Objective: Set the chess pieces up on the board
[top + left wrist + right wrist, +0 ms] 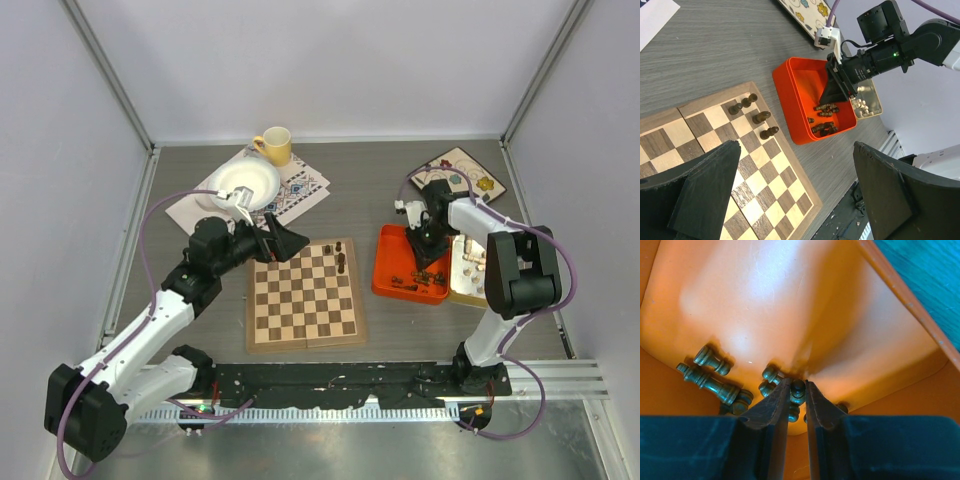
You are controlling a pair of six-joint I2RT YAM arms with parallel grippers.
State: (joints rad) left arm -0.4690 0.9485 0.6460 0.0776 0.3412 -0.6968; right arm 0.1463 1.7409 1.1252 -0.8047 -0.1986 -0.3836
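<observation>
One dark chess piece [798,389] sits among others at the near end of the orange tray [765,295]. Its round head is between the tips of the right claw [833,100], which points steeply down with narrow jaws; I cannot tell if they already clamp it. The left claw [795,200] hovers wide apart over the board [305,300], where four dark pieces [754,117] stand near its far right corner.

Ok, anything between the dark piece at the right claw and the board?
Nothing visible on the table between them. The right claw, pinching the dark piece, only has to clear the orange tray wall. On the board, four dark pieces stand near the far right corner; the left claw hovers over the far left corner.
</observation>
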